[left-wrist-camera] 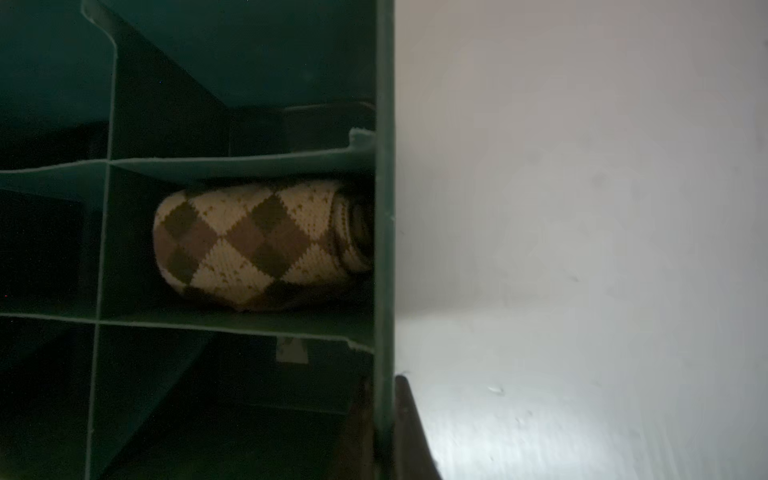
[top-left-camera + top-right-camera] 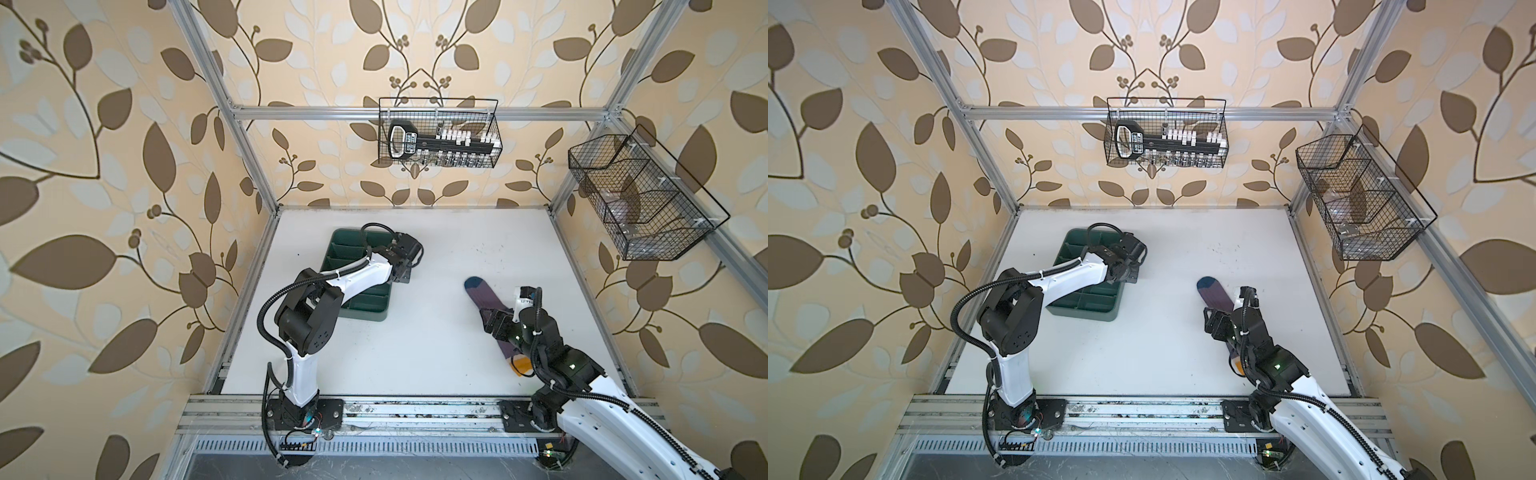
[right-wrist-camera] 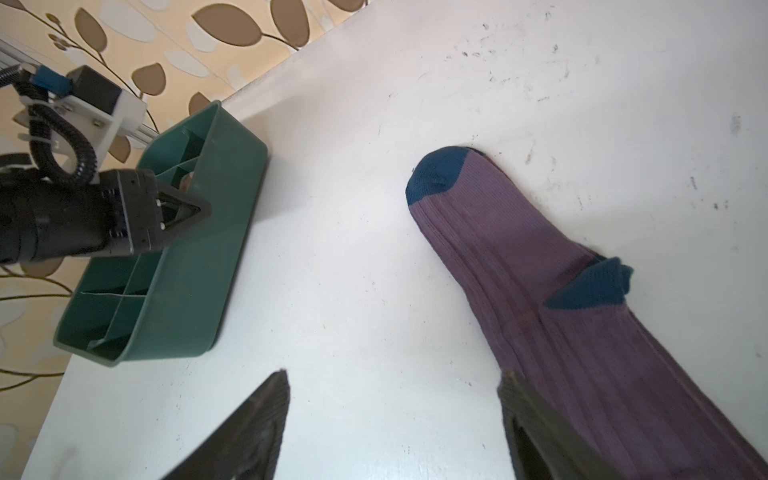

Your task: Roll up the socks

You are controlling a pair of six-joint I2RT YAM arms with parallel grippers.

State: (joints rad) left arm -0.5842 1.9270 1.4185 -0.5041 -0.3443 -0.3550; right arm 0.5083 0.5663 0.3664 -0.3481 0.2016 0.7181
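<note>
A tan sock with brown argyle diamonds [image 1: 257,245] lies rolled up in one compartment of the green divided tray [image 2: 365,313] [image 1: 384,166]. My left gripper [image 2: 405,274] [image 1: 384,399] is shut on the tray's right-hand wall, one finger inside and one outside. The purple sock [image 2: 484,297] [image 3: 540,270], with dark blue toe and heel, lies flat on the white table, its orange cuff [image 2: 519,365] toward the front. My right gripper [image 2: 492,321] [image 3: 392,382] hovers open over the sock's middle. One finger is above the fabric and the other is above bare table.
A wire basket [image 2: 438,133] with a tool set hangs on the back wall. Another wire basket [image 2: 640,199] hangs on the right wall. Aluminium posts frame the table, and a rail [image 2: 415,409] runs along its front edge.
</note>
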